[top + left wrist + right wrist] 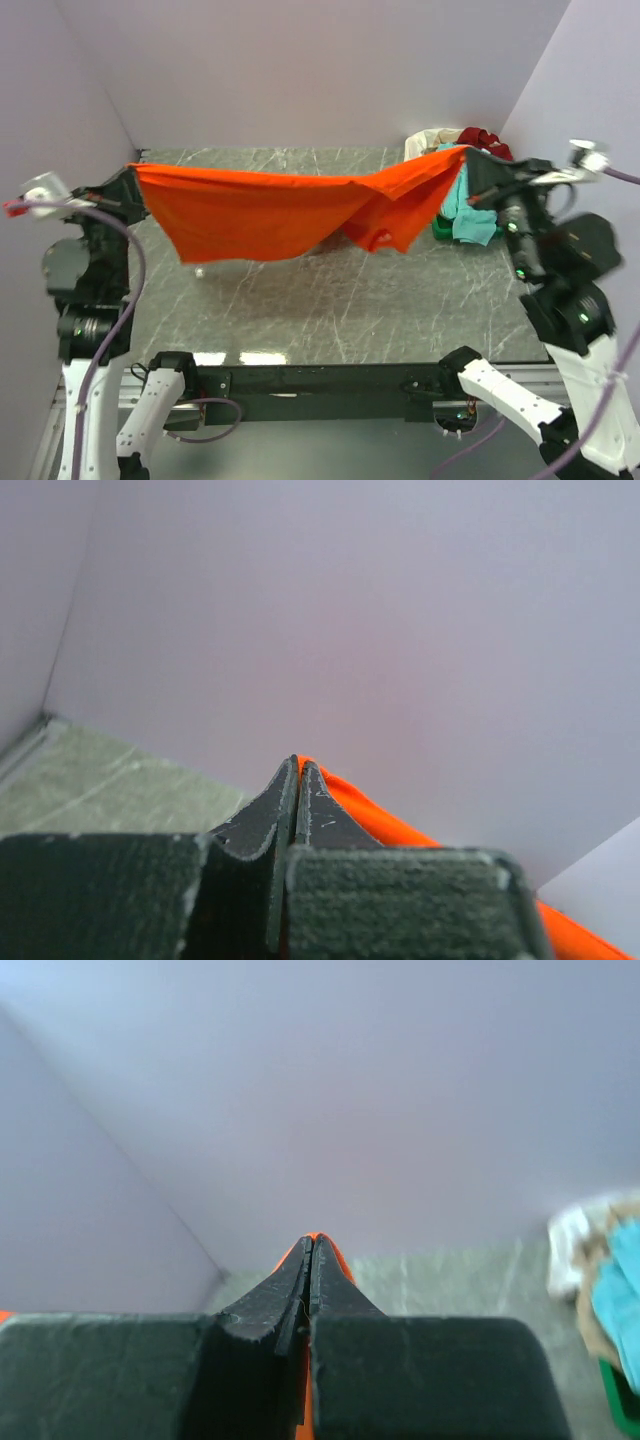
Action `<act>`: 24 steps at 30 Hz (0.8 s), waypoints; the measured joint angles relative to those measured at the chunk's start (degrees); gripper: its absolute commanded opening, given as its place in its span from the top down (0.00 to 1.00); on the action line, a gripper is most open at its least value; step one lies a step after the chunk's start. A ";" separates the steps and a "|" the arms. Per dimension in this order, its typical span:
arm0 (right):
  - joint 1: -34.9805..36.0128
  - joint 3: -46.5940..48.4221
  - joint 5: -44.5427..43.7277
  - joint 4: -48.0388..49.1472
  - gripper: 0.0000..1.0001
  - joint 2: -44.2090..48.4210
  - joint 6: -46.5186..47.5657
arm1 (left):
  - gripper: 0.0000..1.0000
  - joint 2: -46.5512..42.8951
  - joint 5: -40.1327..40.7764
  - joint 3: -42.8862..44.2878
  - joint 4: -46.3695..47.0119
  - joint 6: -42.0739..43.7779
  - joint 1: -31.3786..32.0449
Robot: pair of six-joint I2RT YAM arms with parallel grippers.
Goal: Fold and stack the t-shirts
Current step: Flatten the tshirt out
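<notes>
Above the grey marble tabletop (pixel 330 300), left gripper (pixel 133 170) and right gripper (pixel 468 152) pinch tight on corners of the limp, probably light orange cloth t-shirt (pixel 250 215).

Orange t-shirt (pixel 260 215): in the wrist views only a thin edge shows; the rest is behind the left gripper (pixel 298 765) and right gripper (pixel 312 1242).
Pile of t-shirts (pixel 470 218): partly covered by orange cloth and the right arm (pixel 530 235); blurred and edge-cut in the right wrist view.
Table (pixel 330 300): far middle hidden behind hanging cloth.
Small pale speck (pixel 200 271): too small to tell.
</notes>
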State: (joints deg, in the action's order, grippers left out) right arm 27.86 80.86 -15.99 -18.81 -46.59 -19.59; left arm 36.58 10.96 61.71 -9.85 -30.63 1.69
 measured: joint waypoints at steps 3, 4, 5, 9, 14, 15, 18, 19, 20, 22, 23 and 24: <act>0.00 3.91 1.42 1.64 1.00 1.60 1.42 | 1.00 -1.97 0.11 4.44 -0.70 0.22 0.00; 0.00 5.53 1.92 2.51 1.00 1.64 1.84 | 1.00 -2.19 0.11 5.73 -0.74 0.31 0.00; 0.00 6.80 2.14 3.34 1.00 1.55 2.32 | 1.00 -2.23 0.11 6.45 -0.72 0.48 0.00; 0.00 10.49 2.47 6.08 1.00 -0.70 4.13 | 1.00 -1.73 0.09 7.19 -0.46 1.14 0.00; -0.09 16.13 0.98 9.14 1.00 -11.47 7.10 | 1.00 4.28 0.13 6.05 1.70 1.29 0.00; -0.17 17.00 0.57 9.53 1.00 -13.92 7.56 | 1.00 6.27 0.26 5.73 2.12 1.29 0.00; -0.76 18.71 -0.52 10.38 1.00 -22.45 9.14 | 1.00 13.29 0.42 4.20 2.78 1.27 0.00; -0.94 18.88 -0.70 10.45 1.00 -25.38 9.53 | 1.00 16.02 0.46 3.52 2.75 1.27 0.00; -1.18 18.88 -0.85 10.36 1.00 -28.04 9.90 | 1.00 17.81 0.48 2.97 2.64 1.27 0.00; -1.64 18.88 -1.11 9.64 1.00 -32.92 10.38 | 1.00 21.09 0.50 1.75 1.55 1.27 0.00; -1.88 18.88 -1.16 8.76 1.00 -35.41 10.58 | 1.00 22.12 0.50 1.25 0.87 1.29 0.00; -2.01 18.86 -1.18 7.93 1.00 -37.09 10.73 | 1.00 22.53 0.50 1.14 0.22 1.27 0.00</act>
State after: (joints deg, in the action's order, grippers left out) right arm 25.85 99.72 -17.17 -10.87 -83.68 -8.86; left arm 59.11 11.46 62.85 -9.63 -29.36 1.69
